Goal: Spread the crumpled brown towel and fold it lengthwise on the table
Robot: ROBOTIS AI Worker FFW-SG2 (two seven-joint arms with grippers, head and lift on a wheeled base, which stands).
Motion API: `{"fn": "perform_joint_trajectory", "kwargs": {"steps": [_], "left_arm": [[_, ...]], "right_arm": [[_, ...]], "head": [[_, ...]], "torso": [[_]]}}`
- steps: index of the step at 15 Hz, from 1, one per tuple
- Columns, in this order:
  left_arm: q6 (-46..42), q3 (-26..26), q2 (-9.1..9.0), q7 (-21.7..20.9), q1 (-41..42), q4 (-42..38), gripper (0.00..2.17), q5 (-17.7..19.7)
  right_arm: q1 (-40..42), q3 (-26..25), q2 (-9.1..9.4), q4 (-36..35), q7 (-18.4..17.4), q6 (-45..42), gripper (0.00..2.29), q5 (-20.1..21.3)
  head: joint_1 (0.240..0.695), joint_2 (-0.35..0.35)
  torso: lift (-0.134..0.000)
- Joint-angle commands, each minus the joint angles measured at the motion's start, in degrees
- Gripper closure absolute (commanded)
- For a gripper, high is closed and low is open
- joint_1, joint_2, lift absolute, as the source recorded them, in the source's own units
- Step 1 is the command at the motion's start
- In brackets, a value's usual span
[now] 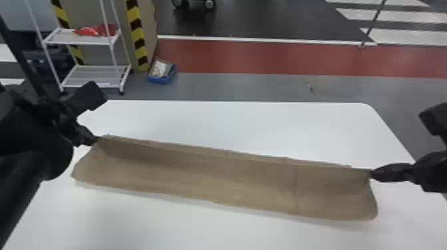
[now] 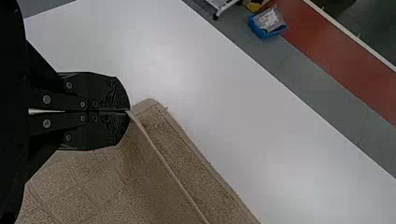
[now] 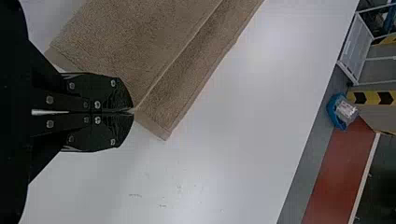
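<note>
The brown towel (image 1: pixel 213 179) lies as a long strip across the white table, its upper edge stretched between both grippers. At the strip's left end, my left gripper (image 1: pixel 94 140) is shut on a corner of that edge. My right gripper (image 1: pixel 374 173) pinches the edge's right corner. In the left wrist view, the left gripper (image 2: pixel 127 112) holds the towel (image 2: pixel 102 186), and a second layer shows beyond the held edge. The right wrist view has the right gripper (image 3: pixel 132 111) shut on the towel (image 3: pixel 135 42), with a narrow band of towel beyond the raised edge.
The white table (image 1: pixel 232 126) extends behind and in front of the towel. Past its far side, on the floor, stand a white shelf rack (image 1: pixel 93 76) and a blue bin (image 1: pixel 162 71) at the left.
</note>
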Motion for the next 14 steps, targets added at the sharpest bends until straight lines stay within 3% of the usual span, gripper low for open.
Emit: {"fn": "perform_joint_trajectory", "kwargs": {"steps": [1, 8, 14], "left_arm": [[0.0, -0.1, -0.01, -0.1, -0.6, 0.7, 2.12, -0.3], [-0.2, -0.5, -0.19, 0.4, -1.7, 2.6, 2.12, -0.5], [-0.3, -2.0, -0.89, 1.3, -3.8, 5.4, 2.12, -0.5]], "right_arm": [[-0.8, 0.3, -0.09, 0.8, 0.5, 0.1, 1.47, 0.2], [-5.3, 1.4, -0.26, 5.0, 0.5, -0.5, 1.47, 0.6], [-10.6, 5.2, 0.09, 12.2, 0.5, -3.6, 1.47, 3.8]], "head": [[0.695, -0.062], [0.695, -0.060], [0.695, -0.058]], "torso": [[-0.123], [-0.123], [-0.123]]}}
